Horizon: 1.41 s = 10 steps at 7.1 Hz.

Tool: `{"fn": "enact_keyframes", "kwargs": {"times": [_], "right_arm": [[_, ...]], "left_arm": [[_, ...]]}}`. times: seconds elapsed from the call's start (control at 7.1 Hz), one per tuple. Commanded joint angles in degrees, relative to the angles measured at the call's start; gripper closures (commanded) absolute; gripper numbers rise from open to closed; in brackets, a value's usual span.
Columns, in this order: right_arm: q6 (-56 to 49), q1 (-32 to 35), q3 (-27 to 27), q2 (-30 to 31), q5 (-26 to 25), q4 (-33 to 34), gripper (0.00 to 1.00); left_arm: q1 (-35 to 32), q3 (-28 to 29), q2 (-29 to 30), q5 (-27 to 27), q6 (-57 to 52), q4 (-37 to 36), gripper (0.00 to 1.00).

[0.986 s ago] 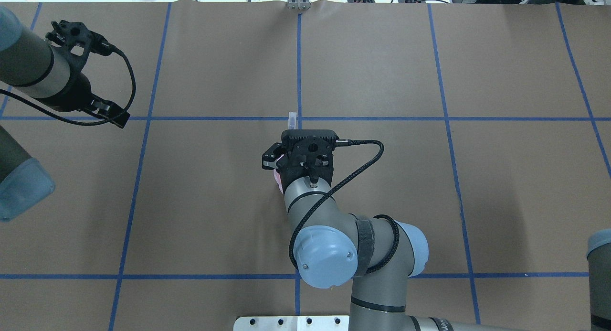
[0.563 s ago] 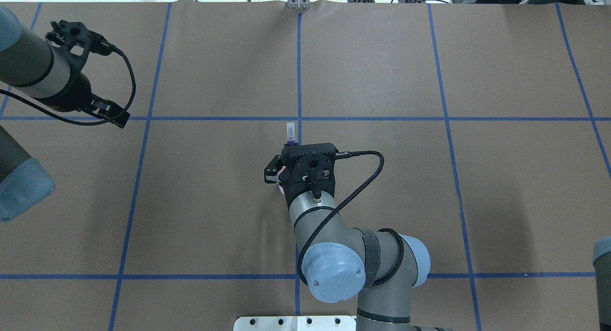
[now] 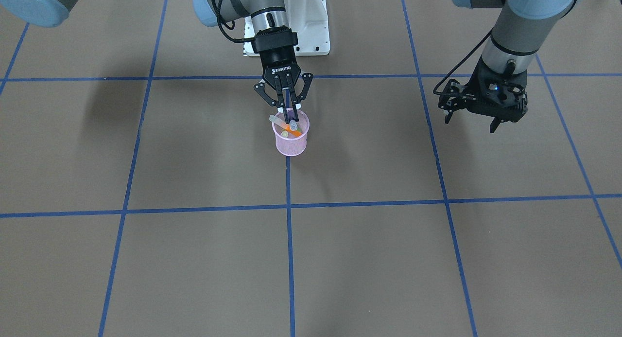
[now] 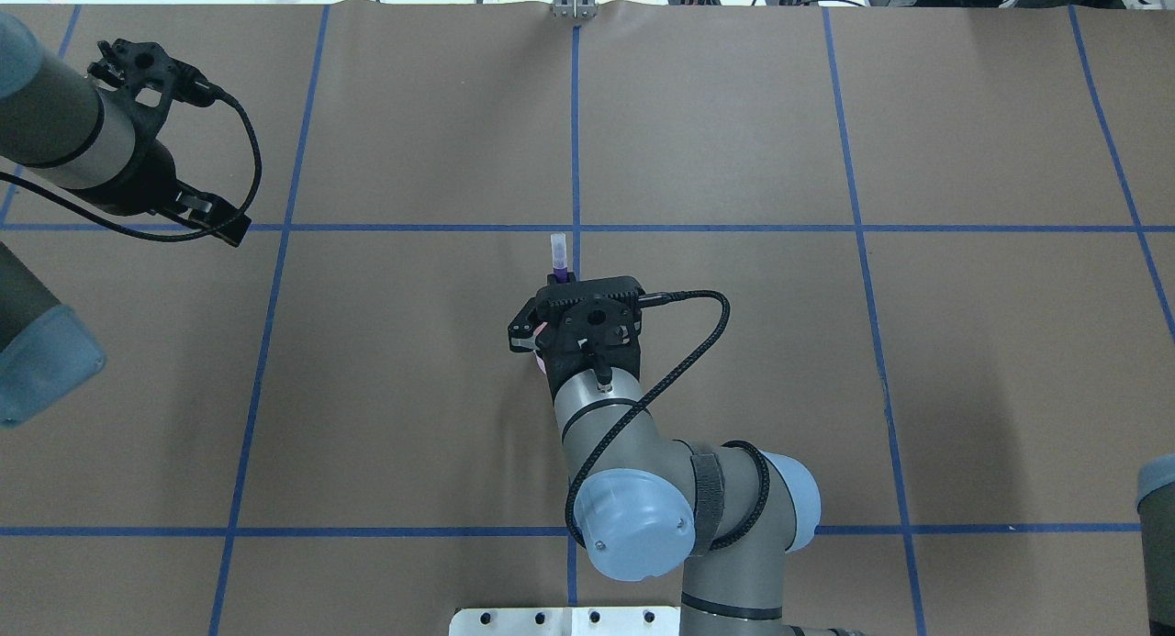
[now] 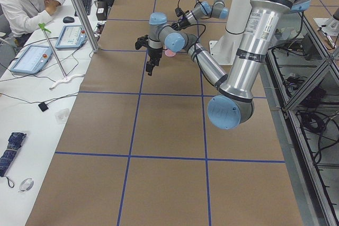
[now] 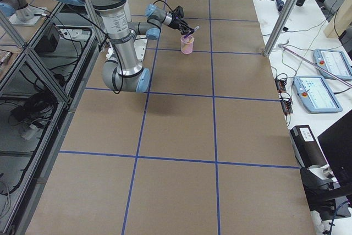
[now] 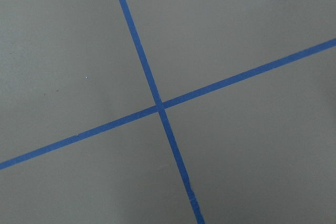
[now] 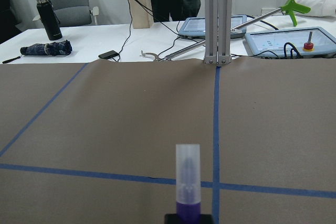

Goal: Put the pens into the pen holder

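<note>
Right pincer [image 3: 290, 118] grips purple pen [image 8: 188, 182] over holder [image 3: 290, 143] (seemingly the last); next, release it inside.

I count three pens — one purple pen [image 8: 187, 207], one orange pen [image 3: 296, 131], a third showing only its whitish cap [image 3: 274, 118] — and one pink pen holder [image 3: 290, 143].

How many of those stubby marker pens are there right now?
3. The purple pen is held by the right gripper over the pink wire-mesh cup; the orange pen and a whitish-capped one, colour unclear, sit in the cup.
</note>
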State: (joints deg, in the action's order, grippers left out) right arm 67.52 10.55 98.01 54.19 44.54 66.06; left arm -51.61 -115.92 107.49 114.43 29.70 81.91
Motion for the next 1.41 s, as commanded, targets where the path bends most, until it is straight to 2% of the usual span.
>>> {"fn": "enact_keyframes", "kwargs": {"times": [0.0,0.7,0.99,1.13,1.27], "right_arm": [[0.2,-0.1,0.0,-0.3,-0.2,-0.1,0.01],[-0.4,1.2,1.7,-1.8,1.5,-0.1,0.01],[-0.5,9.4,2.6,-1.7,17.3,0.6,0.01],[-0.5,15.0,2.5,-1.3,26.0,4.3,0.01],[-0.5,21.5,2.5,-1.2,37.1,11.1,0.01]], "left_arm": [[0.0,0.0,0.1,0.0,0.0,0.0,0.00],[0.0,0.1,0.1,0.1,0.1,0.0,0.00],[0.1,0.1,0.0,0.0,0.0,0.0,0.00],[0.2,0.3,-0.7,0.1,0.1,-0.1,0.00],[0.2,0.2,-2.4,0.1,0.1,-0.2,0.00]]}}
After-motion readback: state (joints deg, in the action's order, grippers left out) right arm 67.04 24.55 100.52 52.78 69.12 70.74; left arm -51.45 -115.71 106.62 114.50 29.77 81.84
